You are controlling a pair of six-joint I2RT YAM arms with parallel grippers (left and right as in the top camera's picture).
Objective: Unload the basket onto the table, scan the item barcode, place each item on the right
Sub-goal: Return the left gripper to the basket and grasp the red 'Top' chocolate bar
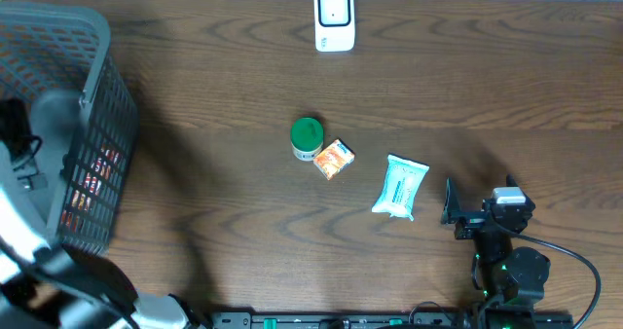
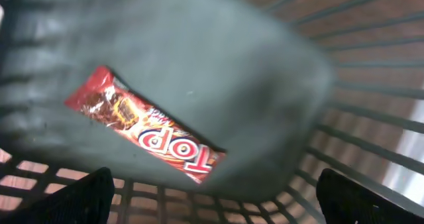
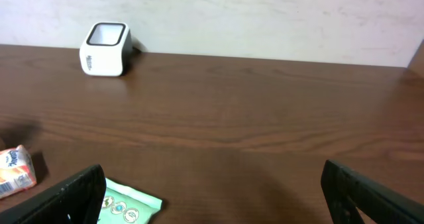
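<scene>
Right fingers [image 3: 79, 197], spread wide and empty, sit close to the right of the wipes pack [image 1: 400, 186] on the bench [image 1: 487, 76], likely the next item, its long axis running toward the far edge, while left fingers [image 2: 73, 201], also spread, hang over the basket [image 1: 97, 37].

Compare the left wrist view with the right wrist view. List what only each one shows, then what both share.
Only the left wrist: a red snack bar lying on the floor of the grey basket. Only the right wrist: the white scanner far back on the table, plus a corner of the wipes pack and the orange packet at lower left. Both: no item in common; the left gripper and the right gripper each stand open and empty.
</scene>
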